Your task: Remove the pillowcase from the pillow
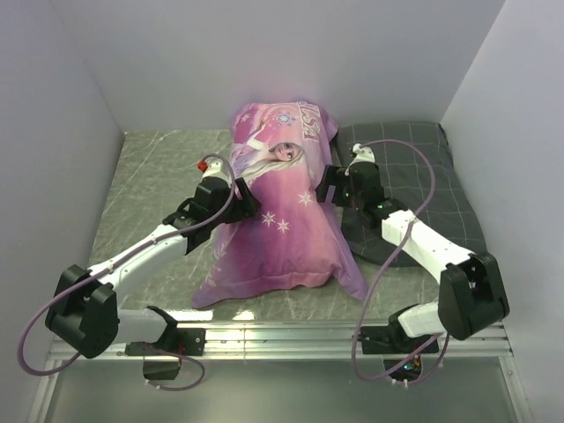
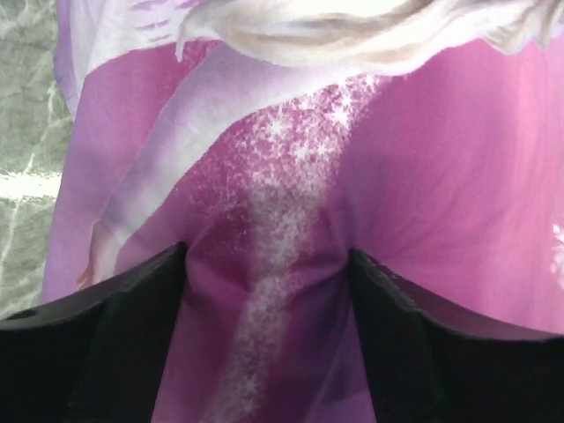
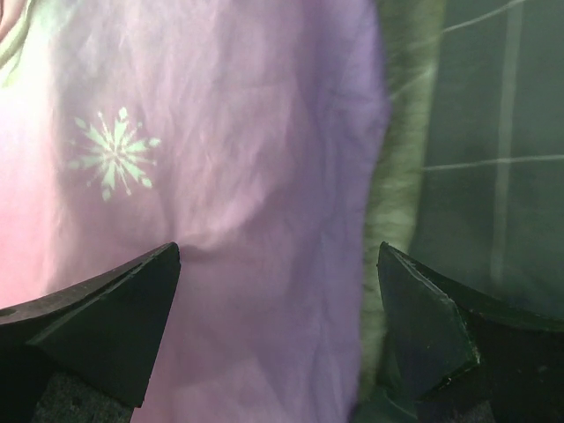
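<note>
At the pillowcase's left flank, about halfway along, the left claw presses down into the pink fabric. Its jaws stand wide, and a low ridge of cloth rises between them, not yet pinched. On the pillowcase's right edge the right claw is spread fully and holds nothing. One finger is over the pink cloth, the other past the edge, over the grey pillow beside it.

The pillow itself does not show. Judging by the plump far half of the pillowcase, it sits inside, toward the far end. The near end lies flat and flared, so that is probably the open mouth.

The step in hand looks like taking a grip on the cloth at both flanks. To do it well, each claw should gather only the thin top layer, since a bite that also catches the filling would drag the pillow along. The right claw would do better shifted inward, so both fingers land on pink and none snags the grey pillow. Closing should be slow, letting the ridge fold up between the pads.
</note>
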`<state>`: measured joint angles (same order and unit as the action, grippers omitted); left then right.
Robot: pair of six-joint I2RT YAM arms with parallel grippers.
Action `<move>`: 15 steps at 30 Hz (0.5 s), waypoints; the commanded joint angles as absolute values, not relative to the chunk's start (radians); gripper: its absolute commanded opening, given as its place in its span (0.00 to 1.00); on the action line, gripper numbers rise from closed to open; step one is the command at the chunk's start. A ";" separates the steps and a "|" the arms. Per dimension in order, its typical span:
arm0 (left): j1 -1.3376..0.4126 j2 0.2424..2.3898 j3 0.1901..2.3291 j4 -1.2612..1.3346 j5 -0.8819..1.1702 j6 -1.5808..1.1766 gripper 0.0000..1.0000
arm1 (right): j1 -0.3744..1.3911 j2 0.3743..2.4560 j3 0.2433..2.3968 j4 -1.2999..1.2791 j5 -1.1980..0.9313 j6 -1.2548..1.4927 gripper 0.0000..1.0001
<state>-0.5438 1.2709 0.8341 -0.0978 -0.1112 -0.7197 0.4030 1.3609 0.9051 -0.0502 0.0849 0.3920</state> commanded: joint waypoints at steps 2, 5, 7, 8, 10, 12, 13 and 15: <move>-0.548 1.316 0.808 -0.089 -0.184 -0.738 0.63 | 0.397 1.431 0.916 0.087 -0.052 0.437 0.99; -0.545 1.321 0.802 -0.097 -0.224 -0.745 0.34 | 0.396 1.495 0.928 0.152 -0.155 0.468 0.89; -0.543 1.316 0.804 -0.104 -0.245 -0.752 0.21 | 0.396 1.531 0.943 0.190 -0.230 0.489 0.67; -0.535 1.313 0.805 -0.115 -0.248 -0.752 0.12 | 0.396 1.542 0.963 0.196 -0.251 0.501 0.58; -0.523 1.296 0.813 -0.132 -0.258 -0.749 0.05 | 0.397 1.548 0.986 0.206 -0.299 0.512 0.21; -0.496 1.267 0.824 -0.152 -0.262 -0.741 0.02 | 0.397 1.533 1.021 0.206 -0.330 0.531 0.00; -0.486 1.255 0.831 -0.156 -0.259 -0.738 0.02 | 0.399 1.523 1.035 0.203 -0.348 0.531 0.00; -0.451 1.227 0.842 -0.172 -0.250 -0.724 0.02 | 0.416 1.477 1.087 0.158 -0.342 0.522 0.00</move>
